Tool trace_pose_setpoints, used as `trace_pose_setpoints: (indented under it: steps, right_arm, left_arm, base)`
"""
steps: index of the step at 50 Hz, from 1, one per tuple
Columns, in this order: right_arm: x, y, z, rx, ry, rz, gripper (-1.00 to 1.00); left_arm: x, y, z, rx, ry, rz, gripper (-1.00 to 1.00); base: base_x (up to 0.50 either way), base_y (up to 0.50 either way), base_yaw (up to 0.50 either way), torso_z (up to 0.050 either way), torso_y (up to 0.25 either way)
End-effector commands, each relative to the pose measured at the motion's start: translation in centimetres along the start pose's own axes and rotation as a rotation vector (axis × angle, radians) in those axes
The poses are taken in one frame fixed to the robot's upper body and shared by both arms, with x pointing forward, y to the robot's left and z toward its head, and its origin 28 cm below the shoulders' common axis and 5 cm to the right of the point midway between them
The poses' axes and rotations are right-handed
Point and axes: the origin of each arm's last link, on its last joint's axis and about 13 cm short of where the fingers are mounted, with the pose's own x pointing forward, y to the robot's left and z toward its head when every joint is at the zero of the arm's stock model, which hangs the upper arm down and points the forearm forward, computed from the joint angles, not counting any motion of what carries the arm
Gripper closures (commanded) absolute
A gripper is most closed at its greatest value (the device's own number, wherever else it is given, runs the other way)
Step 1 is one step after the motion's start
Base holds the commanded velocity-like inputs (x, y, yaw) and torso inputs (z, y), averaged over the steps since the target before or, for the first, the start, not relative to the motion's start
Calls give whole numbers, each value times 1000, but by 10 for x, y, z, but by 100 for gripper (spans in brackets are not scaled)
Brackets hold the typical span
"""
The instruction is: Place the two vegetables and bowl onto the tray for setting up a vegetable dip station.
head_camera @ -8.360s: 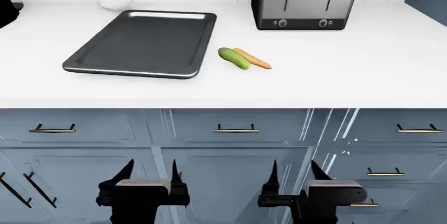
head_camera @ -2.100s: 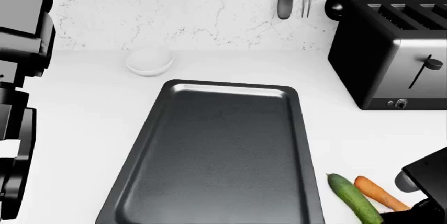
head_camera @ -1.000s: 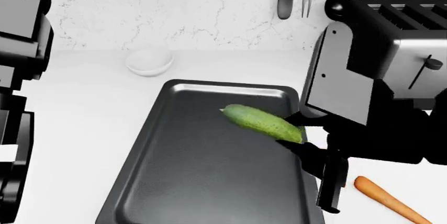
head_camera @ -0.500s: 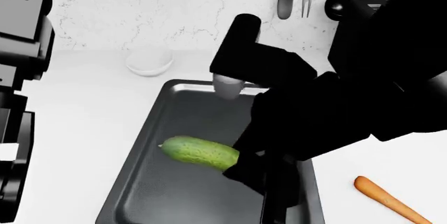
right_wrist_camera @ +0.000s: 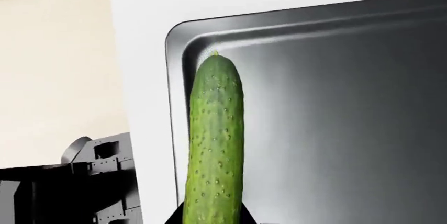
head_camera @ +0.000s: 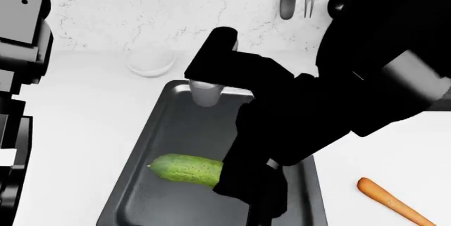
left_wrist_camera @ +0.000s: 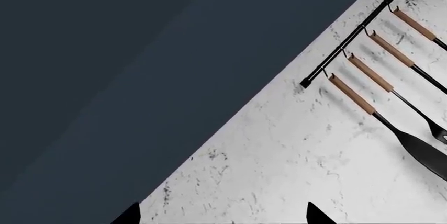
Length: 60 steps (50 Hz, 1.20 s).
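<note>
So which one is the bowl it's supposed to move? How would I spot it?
Find the big dark baking tray on the white counter. Just past its far left corner, near the marble wall, sits the bowl. It is small, round and plain white, nearly blending into the counter, unlike the green cucumber or orange carrot.

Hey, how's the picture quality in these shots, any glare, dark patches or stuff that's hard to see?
Head view: the right arm is a near-black mass hiding much of the tray; the white bowl almost fades into the counter. Right wrist view: sharp, with bright glare streaks along the tray rim behind the cucumber. Left wrist view: half is flat dark panel, the rest evenly lit marble wall.
</note>
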Motion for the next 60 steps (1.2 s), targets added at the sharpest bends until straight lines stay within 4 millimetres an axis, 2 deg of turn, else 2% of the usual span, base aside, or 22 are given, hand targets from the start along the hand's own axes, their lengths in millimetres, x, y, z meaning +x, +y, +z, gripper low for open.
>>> trace_pose_setpoints:
  steps: [1, 9, 23, 31, 49, 60]
  right_arm:
    - [15, -7, 1, -17, 37, 42, 100]
    - [28, -13, 4, -24, 31, 54, 100]
    - [24, -27, 3, -31, 49, -14, 100]
    - [35, -28, 3, -61, 54, -4, 100]
    - [41, -36, 11, -158, 59, -46, 100]
    - [48, -34, 14, -203, 50, -39, 100]
  left_arm:
    - [-4, -1, -1, 2, 1, 9, -100]
    - [-4, -2, -3, 1, 4, 7, -100]
    - [-4, -1, -3, 2, 4, 19, -100]
    - [-4, 1, -1, 3, -1, 24, -100]
    - [-7, -1, -5, -1, 5, 32, -100]
    - [-7, -2, -7, -1, 5, 31, -100]
  base:
    - [0, 0, 0, 0, 0]
    - [0, 0, 0, 0, 0]
    - [0, 0, 0, 0, 0]
    - [0, 0, 0, 0, 0]
    - [0, 0, 0, 0, 0]
    - [0, 0, 0, 0, 0]
